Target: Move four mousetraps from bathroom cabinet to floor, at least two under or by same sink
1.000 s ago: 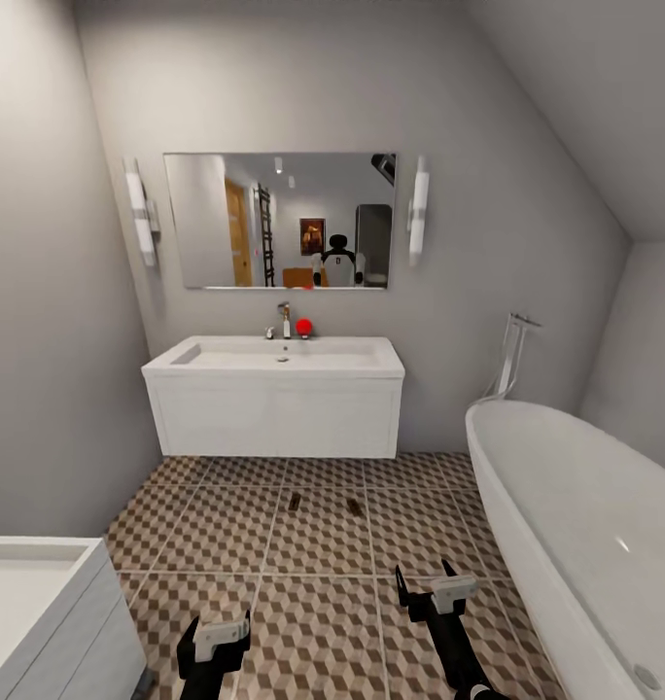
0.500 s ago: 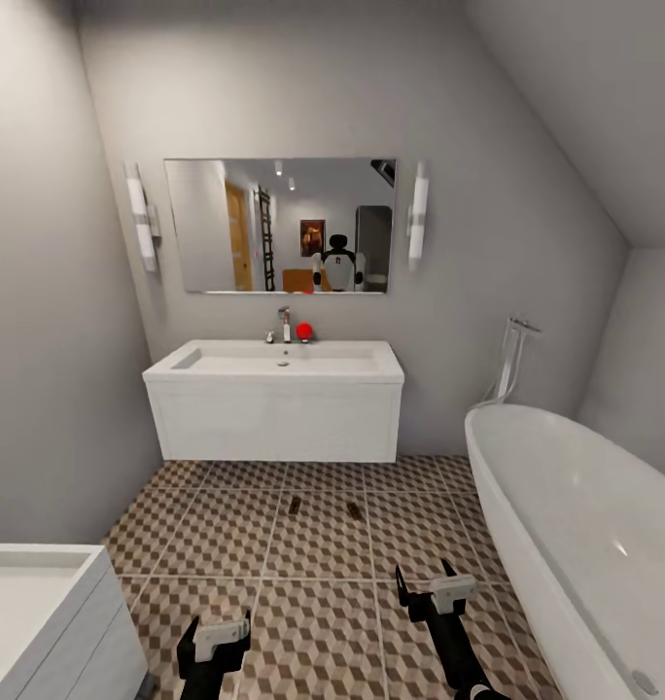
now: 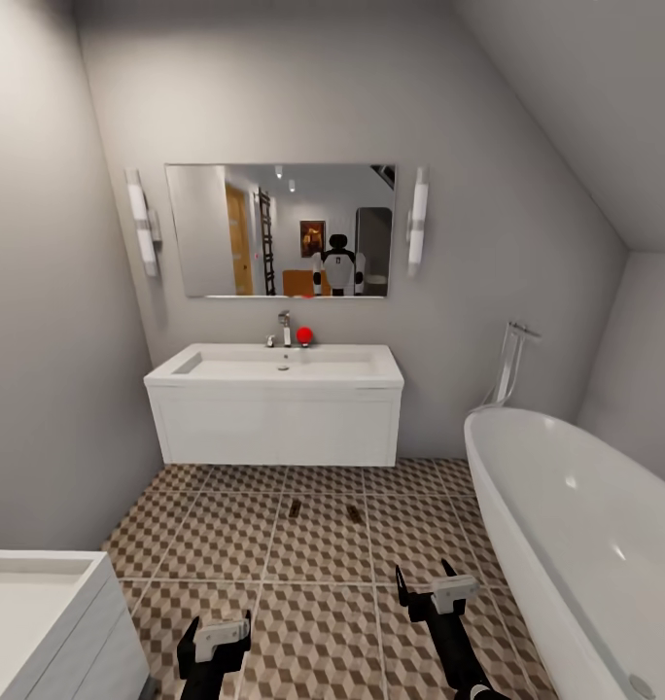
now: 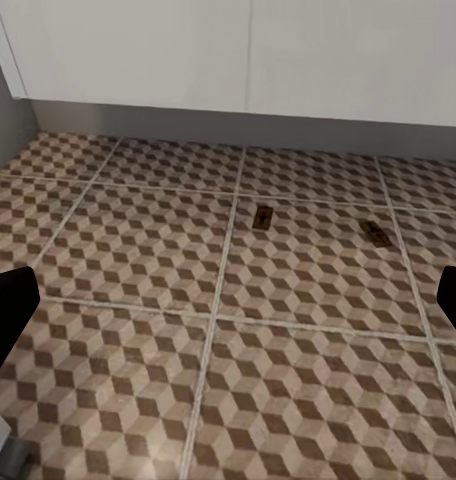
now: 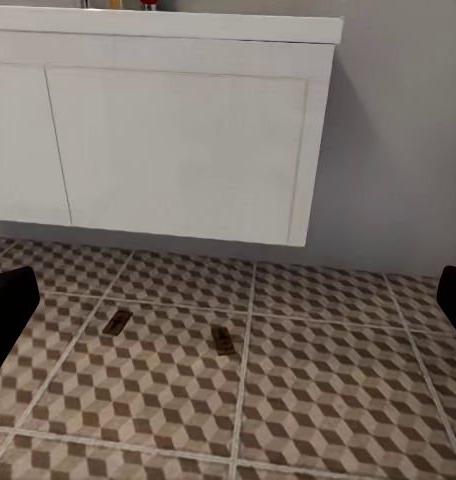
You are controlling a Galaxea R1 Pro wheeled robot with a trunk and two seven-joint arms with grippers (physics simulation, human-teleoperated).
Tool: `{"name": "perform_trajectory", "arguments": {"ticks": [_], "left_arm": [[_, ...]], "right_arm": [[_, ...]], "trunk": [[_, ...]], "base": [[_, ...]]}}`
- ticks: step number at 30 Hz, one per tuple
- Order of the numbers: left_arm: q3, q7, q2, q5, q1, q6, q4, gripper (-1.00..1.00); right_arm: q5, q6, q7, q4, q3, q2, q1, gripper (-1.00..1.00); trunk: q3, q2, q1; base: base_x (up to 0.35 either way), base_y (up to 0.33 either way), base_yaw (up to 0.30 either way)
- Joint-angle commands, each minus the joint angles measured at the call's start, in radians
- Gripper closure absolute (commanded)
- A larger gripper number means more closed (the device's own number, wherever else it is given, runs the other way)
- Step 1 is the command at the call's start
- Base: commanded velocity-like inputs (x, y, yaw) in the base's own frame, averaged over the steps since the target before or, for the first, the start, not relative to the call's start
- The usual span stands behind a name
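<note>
Left pincer (image 3: 214,644): jaws apart, empty, low over the bathroom floor (image 3: 313,632).
Right pincer (image 3: 436,598): jaws apart, empty, beside the bathtub (image 3: 566,525).
Mousetraps: two flat on the tiles ahead of both pincers, one (image 3: 295,507) left, other (image 3: 355,512) right, apart.
Bathroom sink (image 3: 279,365): beyond them, just past the traps.

White bathroom sink (image 3: 274,367), brown-beige cube-patterned bathroom floor (image 3: 313,622), seemingly dark brown mousetraps (image 3: 295,507).
</note>
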State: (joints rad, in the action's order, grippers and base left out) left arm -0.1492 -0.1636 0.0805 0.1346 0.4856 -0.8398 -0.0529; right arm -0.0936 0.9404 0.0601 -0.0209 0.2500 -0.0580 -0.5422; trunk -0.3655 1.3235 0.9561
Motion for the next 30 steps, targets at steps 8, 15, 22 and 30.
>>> {"name": "perform_trajectory", "arguments": {"ticks": [8,15,22,30], "left_arm": [[-0.009,-0.001,0.001,0.010,0.002,-0.005,-0.004,-1.00],[-0.009,-0.001,0.000,0.010,0.002,-0.005,-0.004,-1.00],[-0.009,-0.001,0.000,0.010,0.002,-0.004,-0.005,-1.00],[-0.009,-0.001,0.000,0.010,0.002,-0.004,-0.005,-1.00]], "right_arm": [[-0.009,0.003,0.003,0.001,0.009,0.000,-0.001,-1.00],[-0.009,0.003,0.003,0.001,0.009,0.000,-0.001,-1.00],[-0.009,0.003,0.003,0.001,0.009,0.000,-0.001,-1.00],[-0.009,0.003,0.003,0.001,0.009,0.000,-0.001,-1.00]], "trunk": [[0.024,-0.055,-0.031],[0.046,-0.104,-0.058],[0.068,-0.153,-0.084],[0.093,-0.209,-0.115]], "base": [[0.000,0.000,0.000],[0.000,0.000,0.000],[0.000,0.000,0.000],[0.000,0.000,0.000]]}}
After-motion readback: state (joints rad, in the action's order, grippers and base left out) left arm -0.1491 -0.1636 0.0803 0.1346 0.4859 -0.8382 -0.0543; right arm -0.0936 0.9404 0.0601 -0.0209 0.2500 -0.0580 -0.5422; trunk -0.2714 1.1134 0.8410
